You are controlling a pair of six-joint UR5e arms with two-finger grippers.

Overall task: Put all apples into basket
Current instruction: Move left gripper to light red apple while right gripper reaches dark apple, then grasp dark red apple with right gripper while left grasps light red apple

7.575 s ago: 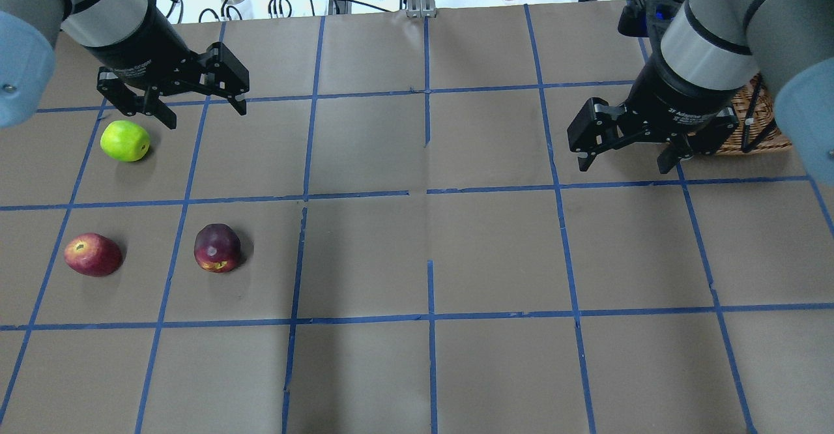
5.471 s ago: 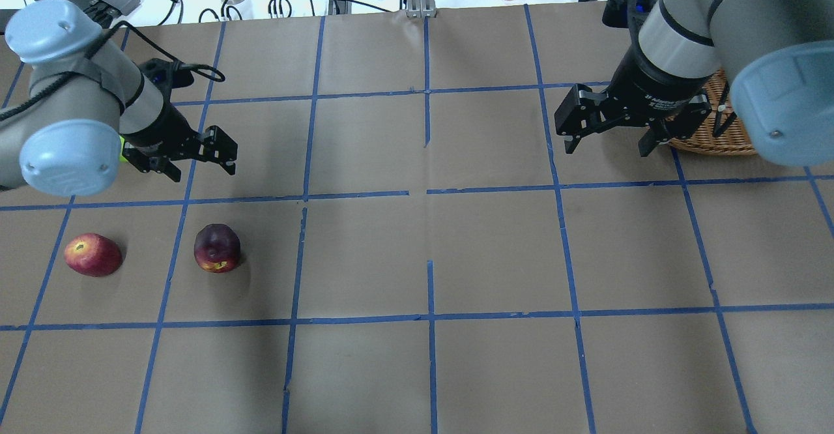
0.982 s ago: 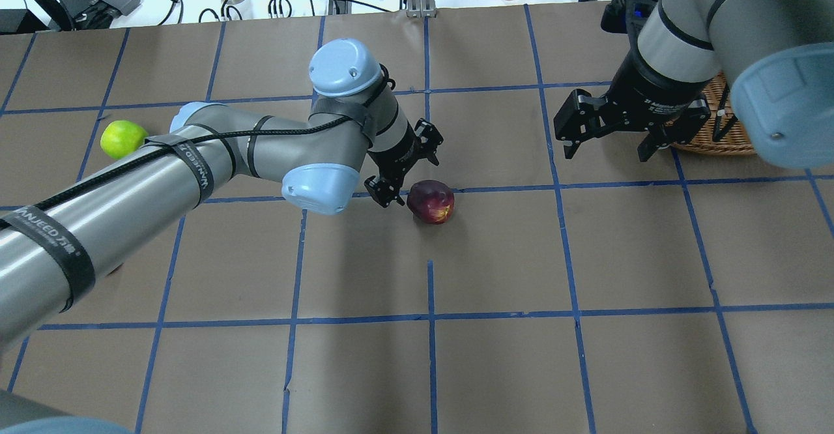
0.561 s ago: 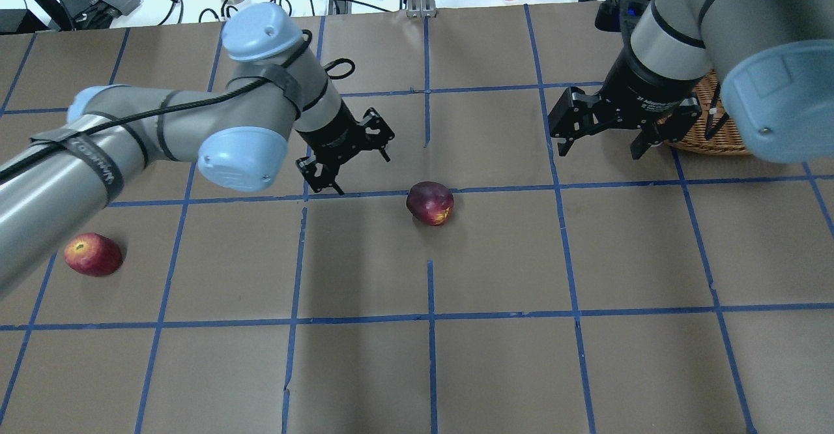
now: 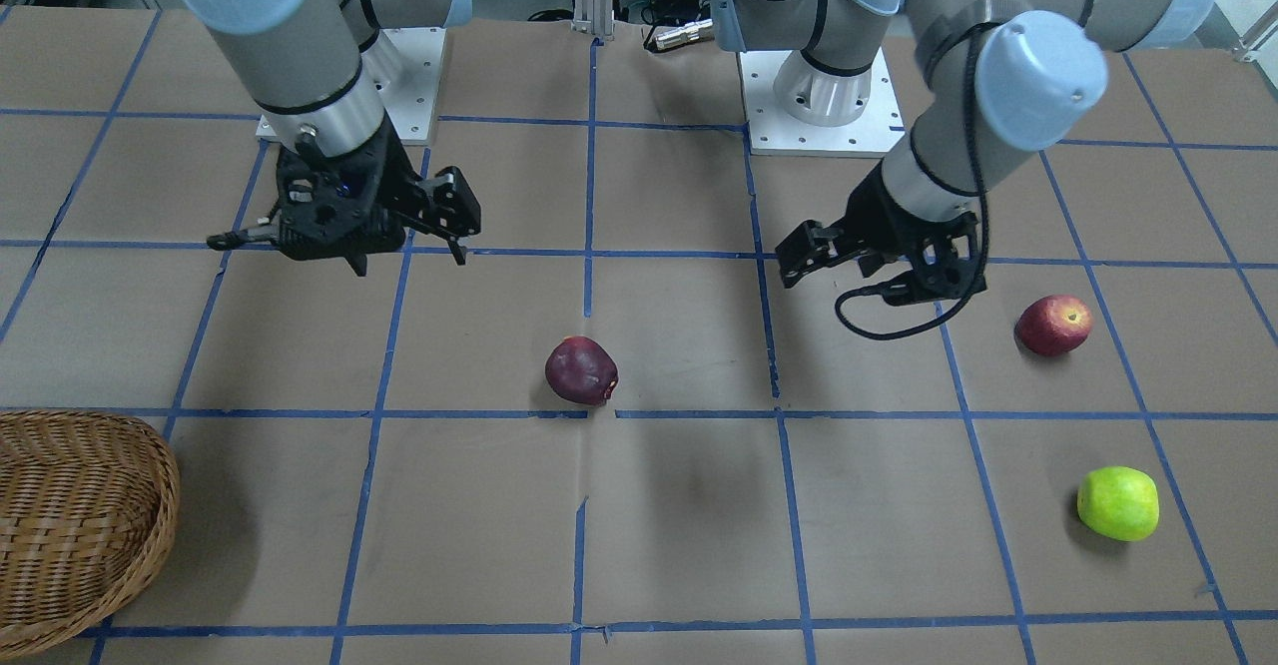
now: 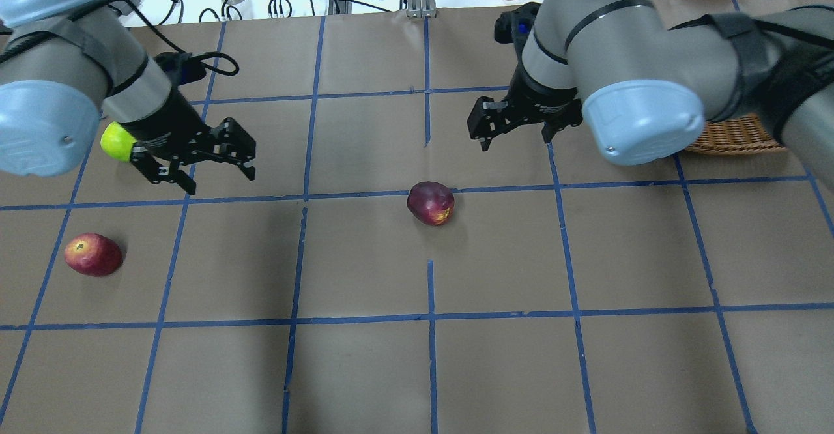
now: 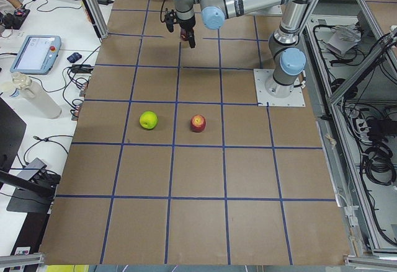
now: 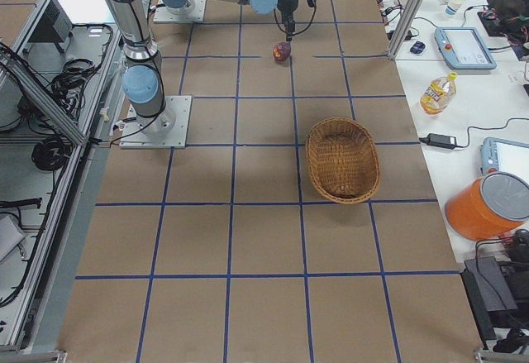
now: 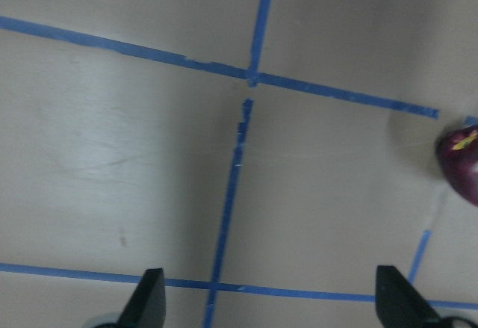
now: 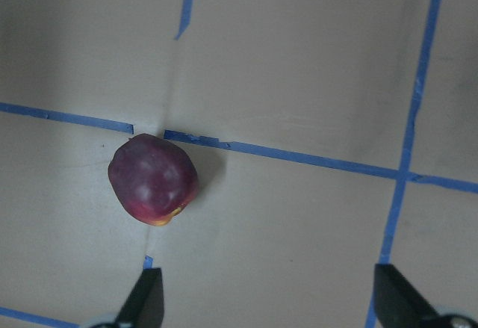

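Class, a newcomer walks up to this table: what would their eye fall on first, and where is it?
A dark maroon round apple sits alone near the middle of the brown taped table, with the open left gripper and open right gripper hovering to either side. A red apple and a yellow-green apple lie on the robot's left side; the light brown oval wicker basket stands empty far to its right.

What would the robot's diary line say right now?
left gripper open, empty | right gripper open, empty | dark apple on table centre | red apple, green apple on table, robot's left | basket empty
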